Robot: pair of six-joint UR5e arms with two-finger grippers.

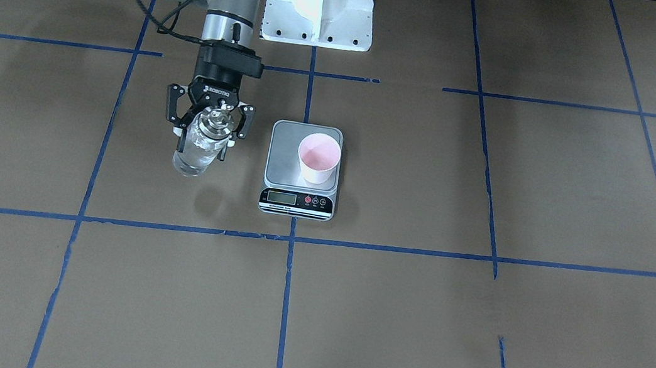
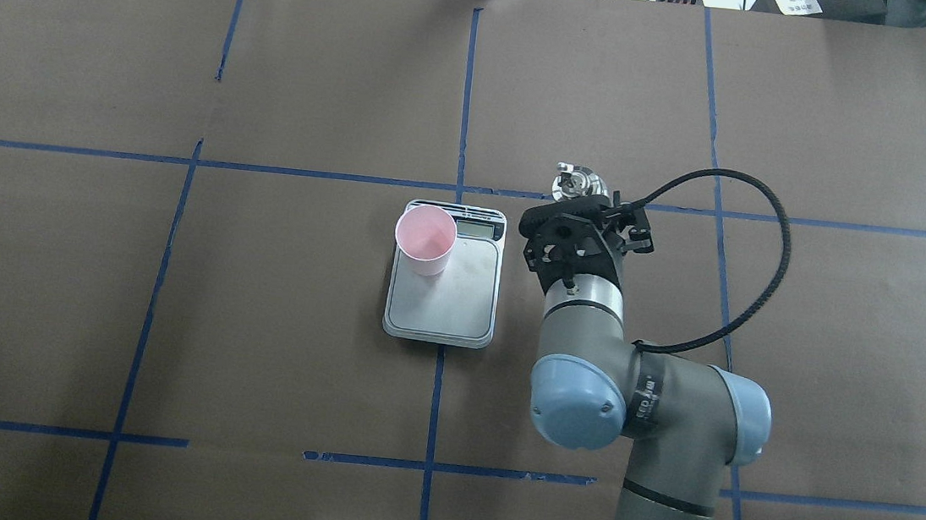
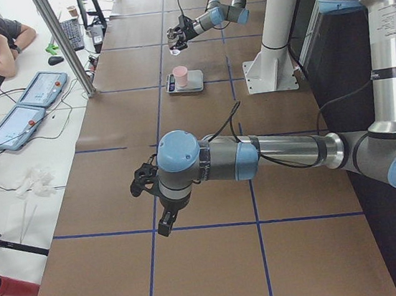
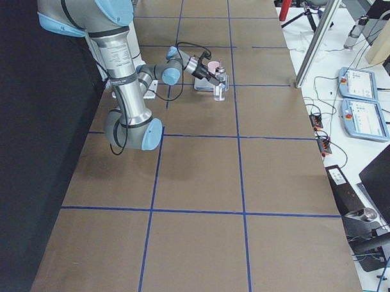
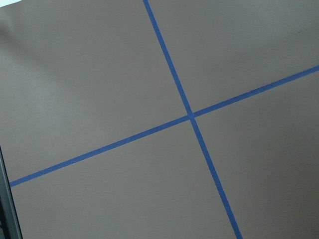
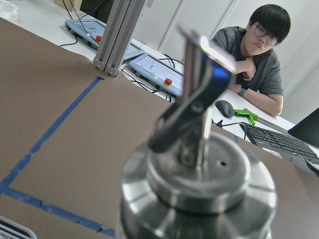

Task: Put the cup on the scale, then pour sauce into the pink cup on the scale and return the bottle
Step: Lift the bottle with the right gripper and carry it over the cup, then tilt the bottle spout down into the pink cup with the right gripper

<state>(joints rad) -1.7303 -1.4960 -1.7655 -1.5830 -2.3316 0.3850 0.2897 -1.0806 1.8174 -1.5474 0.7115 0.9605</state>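
Two arms are at work, and only one is near the scale [image 1: 287, 159]. Seen from across the table [image 1: 473, 330], the right end effector [image 1: 209, 127] hangs just left of the scale, pointing down. Its fingers [image 1: 182, 125] are clamped on either side of the bottle [image 1: 198, 151], high up near the neck. The bottle is close beside the scale but not touching it. Its shadow falls apart from its base, so it looks lifted off the table. The glass is clear, and I cannot make out the level of the sauce inside it. The right wrist camera looks straight over the shiny pourer cap [image 6: 199, 164], which is upright.

On the scale's silver platform stands the cup [image 1: 318, 159], upright and pink inside. It sits in the corner near the display strip, on the side away from the bottle. I cannot see any liquid in it from this view.

Well away from the scale, toward the robot's left end of the table, the left end effector [image 3: 144, 182] hangs above the brown paper. It shows only in the side view, so I cannot tell whether its fingers are apart or together. Its wrist camera sees only a crossing of blue tape [image 5: 190, 116].
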